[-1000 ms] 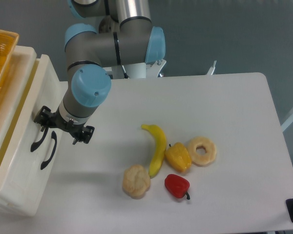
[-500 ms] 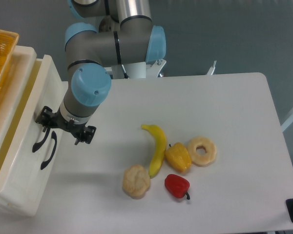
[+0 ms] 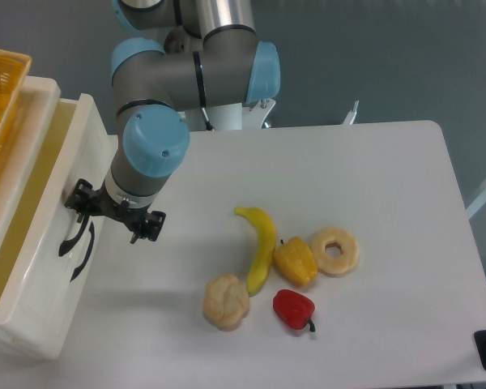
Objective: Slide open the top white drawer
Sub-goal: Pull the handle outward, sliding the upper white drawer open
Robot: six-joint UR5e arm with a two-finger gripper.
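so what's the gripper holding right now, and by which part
The gripper is at the curved black handle of the top white drawer; the fingers are open, not closed on it.

The arm (image 3: 186, 77) is built of thick silver-grey tubes joined by rounded joints with pale blue caps; a thin dark ring marks one tube near the elbow. A white base post sits behind it. Just above the tool (image 3: 113, 217), the wrist ends in a big blue cap and a grey sleeve. The tool itself is small, black and bracket-like.
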